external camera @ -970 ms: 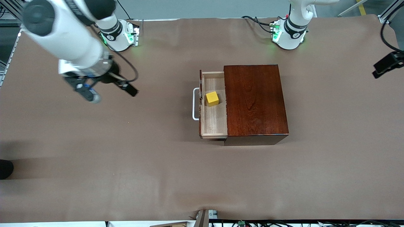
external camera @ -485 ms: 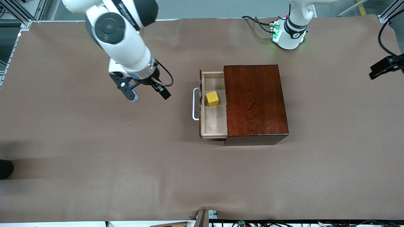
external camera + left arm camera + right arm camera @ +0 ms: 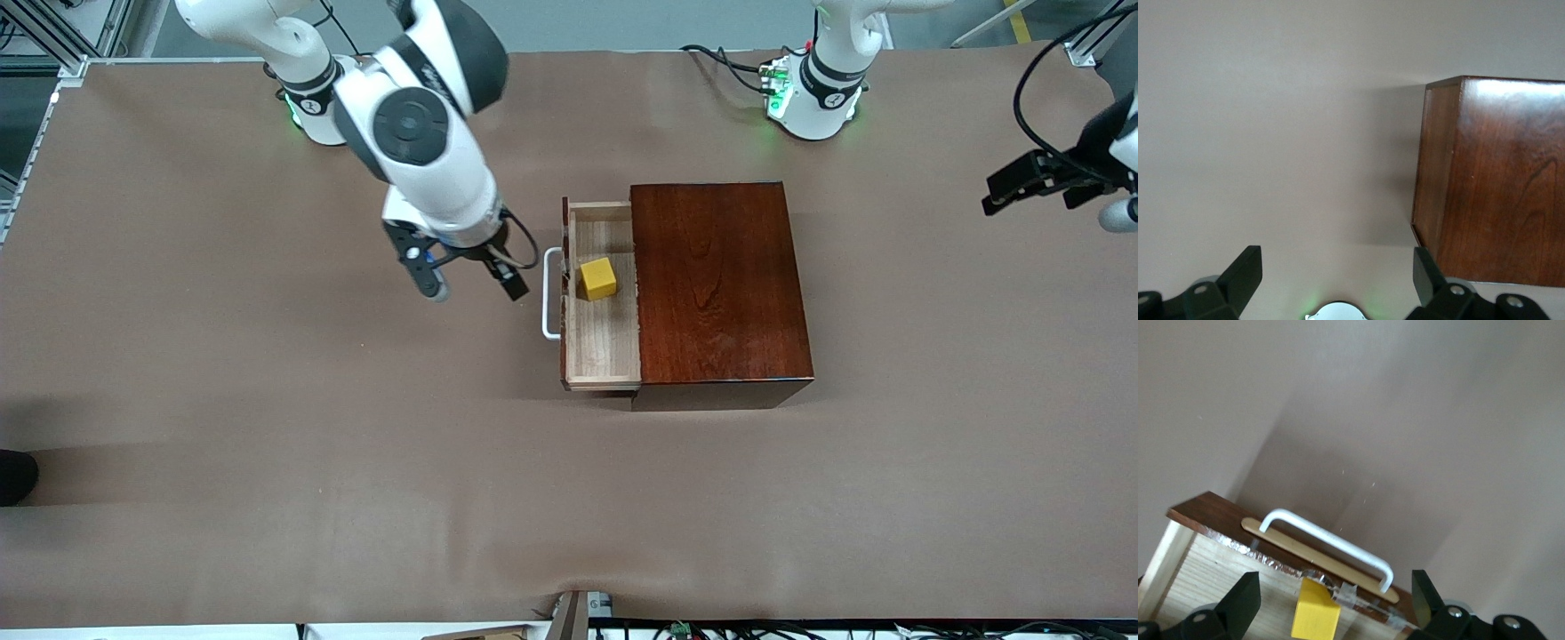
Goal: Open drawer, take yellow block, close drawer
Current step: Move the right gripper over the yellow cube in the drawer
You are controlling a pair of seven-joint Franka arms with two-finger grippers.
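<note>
The drawer (image 3: 605, 342) stands pulled out of the dark reddish-brown box (image 3: 720, 289), with its white handle (image 3: 551, 293) toward the right arm's end of the table. The yellow block (image 3: 598, 278) sits in the tray, close to the drawer front. My right gripper (image 3: 472, 286) hangs open and empty over the table just beside the handle. Its wrist view shows the handle (image 3: 1331, 543), the tray floor (image 3: 1218, 577) and the block (image 3: 1315, 619) between the fingertips' lines, lower down. My left gripper (image 3: 1058, 191) is open and empty in the air off the box's back end (image 3: 1498, 180).
Brown cloth covers the table (image 3: 356, 462). The right arm's base (image 3: 320, 107) and the left arm's base (image 3: 813, 98) stand along the robots' edge, with cables by the latter. A dark object (image 3: 13, 476) pokes in at the right arm's end.
My right arm has swept from the right arm's end of the table toward the drawer, its gripper still open. The left gripper has edged in toward the box.
</note>
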